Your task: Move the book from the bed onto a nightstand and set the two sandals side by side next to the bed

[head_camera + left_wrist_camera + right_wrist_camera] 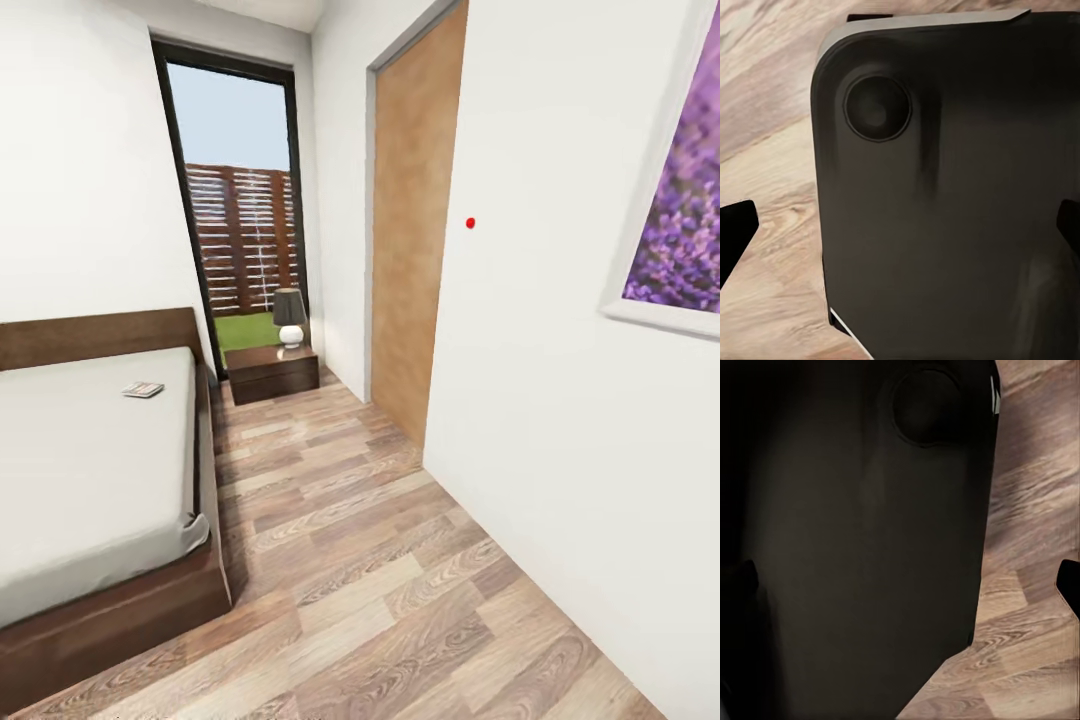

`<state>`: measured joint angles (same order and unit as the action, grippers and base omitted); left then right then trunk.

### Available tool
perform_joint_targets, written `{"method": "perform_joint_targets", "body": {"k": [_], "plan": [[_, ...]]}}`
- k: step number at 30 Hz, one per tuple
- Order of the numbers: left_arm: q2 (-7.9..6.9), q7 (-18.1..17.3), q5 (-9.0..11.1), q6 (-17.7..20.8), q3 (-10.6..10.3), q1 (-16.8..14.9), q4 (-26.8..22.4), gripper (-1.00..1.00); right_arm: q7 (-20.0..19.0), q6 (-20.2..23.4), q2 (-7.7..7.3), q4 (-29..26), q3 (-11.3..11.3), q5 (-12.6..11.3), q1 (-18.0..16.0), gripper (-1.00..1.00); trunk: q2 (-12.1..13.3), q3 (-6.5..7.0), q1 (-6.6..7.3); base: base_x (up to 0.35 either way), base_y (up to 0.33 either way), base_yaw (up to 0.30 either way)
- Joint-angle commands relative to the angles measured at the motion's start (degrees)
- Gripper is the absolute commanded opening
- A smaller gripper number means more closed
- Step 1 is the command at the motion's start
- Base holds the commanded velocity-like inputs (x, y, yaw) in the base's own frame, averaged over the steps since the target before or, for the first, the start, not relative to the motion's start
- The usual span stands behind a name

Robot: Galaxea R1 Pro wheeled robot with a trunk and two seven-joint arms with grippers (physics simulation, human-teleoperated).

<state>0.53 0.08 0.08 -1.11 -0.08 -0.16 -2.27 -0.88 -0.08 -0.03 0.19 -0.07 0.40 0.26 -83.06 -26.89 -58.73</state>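
Showing in the left wrist view, the left gripper [900,225]: two black fingertips [736,229] at opposite edges of the picture, spread wide, nothing between them but a dark rounded body panel [945,195] of the robot and wood-plank floor [772,135] beyond it. Released, holding nothing.

Right gripper [904,585], right wrist view: one black fingertip [1069,581] at one edge, the other dim against a dark panel [855,547]; the two stand well apart. Released, empty; plank floor beside the panel.

Bedroom, head view:
- Bed [90,470]: low, light-grey mattress on a dark brown frame with headboard, at the left of the view.
- Book [143,389]: small, thin, lying flat on the mattress near the headboard end, close to the edge that faces the aisle. Cover details too small to read.
- Nightstand [272,372]: low, dark reddish-brown, glossy top, standing just beyond the head of the bed, in front of the window.
- Lamp [290,316]: grey shade, white round base, upright on the nightstand top.
- Window [238,200]: tall, black-framed; slatted fence and grass outside.
- Door [415,220]: tan wood panel in the right wall.
- Red dot [470,223] on the white wall beside the door.
- Lavender picture [680,210]: purple, white-framed, on the right wall.
- Aisle of brown-grey planks between bed and right wall.
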Motion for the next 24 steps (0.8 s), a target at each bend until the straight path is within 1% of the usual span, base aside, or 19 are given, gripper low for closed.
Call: {"method": "perform_joint_targets", "body": {"k": [1,24], "plan": [[0.00,0.0,0.0,-0.1,0.0,0.0,0.0,1.00,-0.1,0.0,-0.01,0.0,0.0,0.0,0.0,1.00,0.0,-0.04,0.00,0.000,0.000,0.292],[0.08,0.0,0.0,-0.2,0.0,0.0,0.0,1.00,-0.1,0.0,-0.06,0.0,-0.1,0.0,0.0,1.00,0.0,-0.04,0.00,0.000,0.000,0.292]]}}
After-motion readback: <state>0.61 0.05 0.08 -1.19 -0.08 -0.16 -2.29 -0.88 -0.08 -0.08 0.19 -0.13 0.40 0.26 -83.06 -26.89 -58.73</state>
